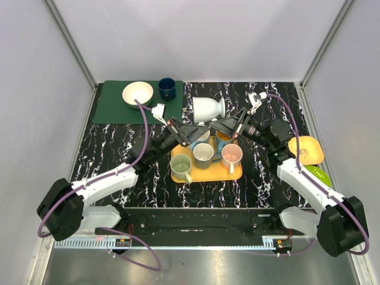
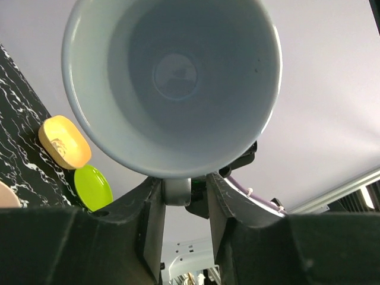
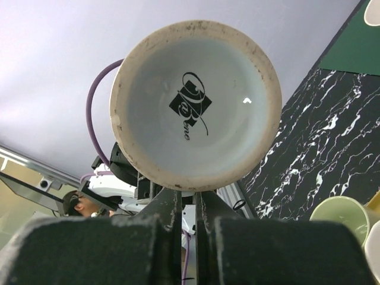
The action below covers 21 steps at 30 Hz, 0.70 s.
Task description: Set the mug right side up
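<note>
Holding sideways mug [image 1: 208, 109]: right gripper.

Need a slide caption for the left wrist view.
Left gripper opens around what looks like the white mug's handle, open mouth facing the wrist camera.

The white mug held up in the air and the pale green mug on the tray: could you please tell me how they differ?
The white mug lies on its side, mouth facing sideways; the pale green mug stands upright, mouth up. The white mug hangs in the air, gripped by the right gripper; the pale green mug rests on the orange tray. Both look empty.
</note>
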Tool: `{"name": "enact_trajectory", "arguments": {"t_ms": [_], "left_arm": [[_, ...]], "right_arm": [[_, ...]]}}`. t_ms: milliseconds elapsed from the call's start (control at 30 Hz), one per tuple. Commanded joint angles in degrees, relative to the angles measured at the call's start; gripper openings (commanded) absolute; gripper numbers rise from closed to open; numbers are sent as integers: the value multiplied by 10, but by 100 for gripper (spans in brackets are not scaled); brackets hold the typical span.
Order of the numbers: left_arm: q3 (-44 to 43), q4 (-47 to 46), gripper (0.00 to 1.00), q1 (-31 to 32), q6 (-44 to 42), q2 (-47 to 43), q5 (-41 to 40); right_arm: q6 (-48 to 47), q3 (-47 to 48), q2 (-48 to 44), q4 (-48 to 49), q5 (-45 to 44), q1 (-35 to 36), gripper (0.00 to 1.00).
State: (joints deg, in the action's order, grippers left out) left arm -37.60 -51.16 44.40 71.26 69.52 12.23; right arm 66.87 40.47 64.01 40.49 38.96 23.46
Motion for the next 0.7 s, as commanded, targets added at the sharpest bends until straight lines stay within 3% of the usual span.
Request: {"name": "enact_trajectory", "arguments": {"t_ms": [0, 500, 600, 667], "left_arm": [[10, -59, 38, -3, 15, -11, 46], [52, -56, 53, -24, 15, -55, 45], [70, -49, 54, -34, 15, -75, 42], [85, -44, 54, -39, 14, -86, 46]], "right_arm": [[-20, 34, -11, 32, -7, -3, 0], [-10, 44, -29, 26, -11, -39, 0], [-23, 65, -37, -21, -20, -67, 0], [-65, 101, -44, -129, -57, -96, 0]]}}
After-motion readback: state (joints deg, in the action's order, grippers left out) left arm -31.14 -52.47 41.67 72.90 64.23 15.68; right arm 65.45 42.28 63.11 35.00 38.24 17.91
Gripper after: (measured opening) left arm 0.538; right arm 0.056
